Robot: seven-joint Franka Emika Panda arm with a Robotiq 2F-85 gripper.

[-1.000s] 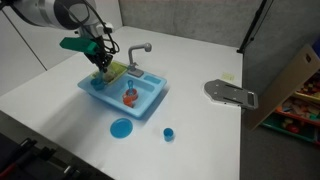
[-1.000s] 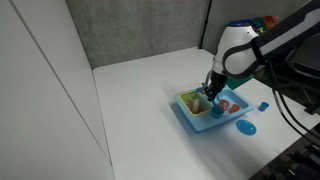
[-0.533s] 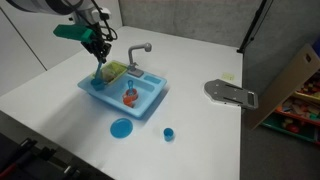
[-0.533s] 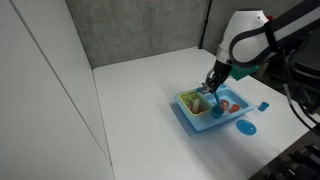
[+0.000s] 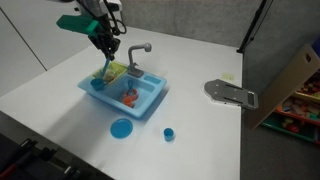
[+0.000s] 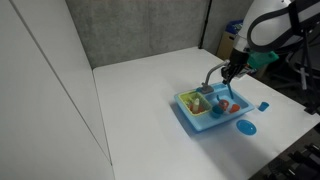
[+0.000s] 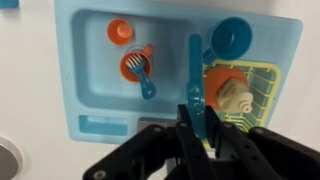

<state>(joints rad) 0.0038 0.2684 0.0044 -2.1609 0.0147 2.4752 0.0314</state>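
My gripper (image 7: 197, 113) is shut on a long blue utensil (image 7: 194, 70) and holds it upright above a blue toy sink (image 7: 95, 100). In both exterior views the gripper (image 5: 104, 43) (image 6: 233, 68) hangs clear above the sink. A yellow-green dish rack (image 7: 262, 92) (image 5: 117, 70) sits at one end of the sink and holds an orange and cream item (image 7: 228, 88). In the basin lie two orange cups (image 7: 121, 32), one with a blue fork; a blue cup (image 7: 232, 38) stands beside the rack.
A grey toy faucet (image 5: 138, 50) stands at the sink's back. A blue plate (image 5: 121, 128) (image 6: 245, 126) and a small blue cup (image 5: 168, 132) (image 6: 264, 103) lie on the white table. A grey flat object (image 5: 230, 93) and a cardboard box (image 5: 295, 80) are at the table's far side.
My gripper has risen from down at the dish rack to well above the sink, carrying the blue utensil up with it.
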